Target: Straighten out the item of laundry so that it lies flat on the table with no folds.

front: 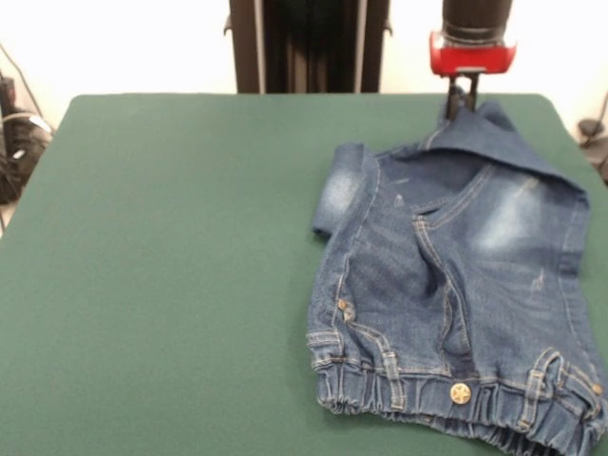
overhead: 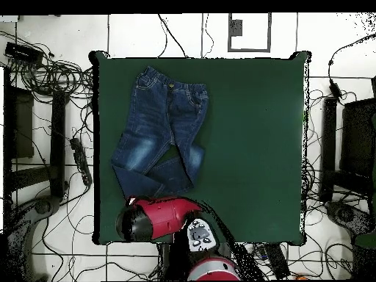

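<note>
I've got the gripper (front: pixel 463 103) pinching a folded-back leg hem of the jeans (front: pixel 456 275), which spread away below it, presumably to unfold them.

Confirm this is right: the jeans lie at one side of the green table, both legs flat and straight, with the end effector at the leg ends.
Not quite. The jeans lie at one side of the table with the end effector at the leg ends, but the legs are not flat and straight: the overhead view shows their lower parts folded over and crossing.

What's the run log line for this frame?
jeans: waistband flat, leg ends folded over | gripper: at raised fold of one leg, grip state unclear | table: jeans in one corner | task: not done
</note>
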{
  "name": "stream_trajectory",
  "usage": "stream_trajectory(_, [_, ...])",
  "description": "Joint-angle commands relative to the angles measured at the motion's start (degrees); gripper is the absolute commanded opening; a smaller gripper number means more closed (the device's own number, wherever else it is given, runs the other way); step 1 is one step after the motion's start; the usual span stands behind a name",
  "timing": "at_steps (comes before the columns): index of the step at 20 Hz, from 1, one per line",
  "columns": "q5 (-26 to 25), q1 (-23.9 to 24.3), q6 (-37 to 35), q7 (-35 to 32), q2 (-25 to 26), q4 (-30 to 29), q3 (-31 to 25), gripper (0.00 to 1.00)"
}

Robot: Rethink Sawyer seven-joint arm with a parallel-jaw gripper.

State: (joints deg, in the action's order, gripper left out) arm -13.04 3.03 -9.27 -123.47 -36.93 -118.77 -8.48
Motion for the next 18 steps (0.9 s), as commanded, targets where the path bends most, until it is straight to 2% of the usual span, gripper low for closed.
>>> stream_trajectory(1, [1.30,1.33,-2.03,-4.36,-1.25,-3.55,-6.81,0.00])
stream_trajectory(6, [1.62,4.28,-7.93,-1.78,-7.07,-6.45,-8.73,0.00])
stream_trajectory(10, [1.31,3.93,-7.12,-2.40,-7.04,-6.39,-8.95,0.00])
stream_trajectory(14, [3.43,2.99,-11.10,-2.94,-11.89,-7.60,-9.43,0.00])
stream_trajectory(18, [3.59,3.51,-10.46,-3.31,-11.80,-8.13,-10.22,0.00])
